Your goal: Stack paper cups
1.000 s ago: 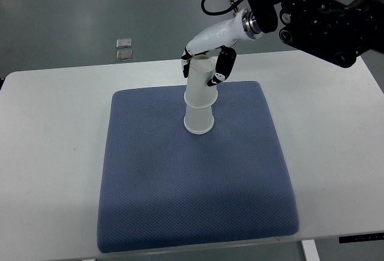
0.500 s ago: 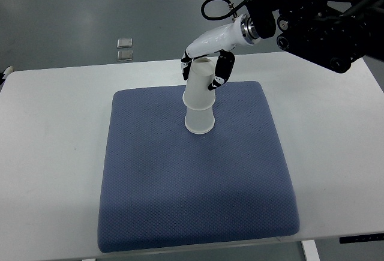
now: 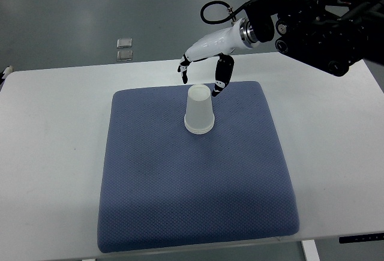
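A white stack of upside-down paper cups point(image 3: 198, 110) stands on the blue mat point(image 3: 192, 183), near its far middle. My right hand point(image 3: 201, 76) hovers just above and behind the cups, fingers spread and holding nothing. Its white forearm runs up to the black arm at the top right. The left arm is out of the picture.
The blue mat lies on a white table point(image 3: 54, 153). Two small square objects point(image 3: 124, 48) lie on the grey floor beyond the table's far edge. A black cable loop point(image 3: 211, 10) sits at the wrist of my right arm.
The upper cup has dropped down fully over the lower one. My right hand has let go of it, fingers now spread.
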Robot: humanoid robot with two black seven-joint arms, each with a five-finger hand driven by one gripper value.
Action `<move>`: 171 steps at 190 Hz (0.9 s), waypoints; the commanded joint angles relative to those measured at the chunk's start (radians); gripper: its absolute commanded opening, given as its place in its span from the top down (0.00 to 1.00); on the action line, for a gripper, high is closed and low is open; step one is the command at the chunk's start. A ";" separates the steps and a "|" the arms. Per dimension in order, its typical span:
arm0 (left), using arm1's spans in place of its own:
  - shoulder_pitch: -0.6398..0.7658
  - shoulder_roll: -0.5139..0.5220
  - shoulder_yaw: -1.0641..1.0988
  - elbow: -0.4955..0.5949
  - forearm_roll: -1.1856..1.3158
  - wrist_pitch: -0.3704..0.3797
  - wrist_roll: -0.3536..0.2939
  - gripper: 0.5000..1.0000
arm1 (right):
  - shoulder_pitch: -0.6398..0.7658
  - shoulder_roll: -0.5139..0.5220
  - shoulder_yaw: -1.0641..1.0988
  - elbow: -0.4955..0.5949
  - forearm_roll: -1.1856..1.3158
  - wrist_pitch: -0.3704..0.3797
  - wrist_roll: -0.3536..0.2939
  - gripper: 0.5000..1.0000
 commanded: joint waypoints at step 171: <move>0.000 0.000 0.000 0.000 0.000 0.000 0.000 0.00 | -0.380 -0.085 0.430 -0.219 0.891 -0.063 0.002 0.18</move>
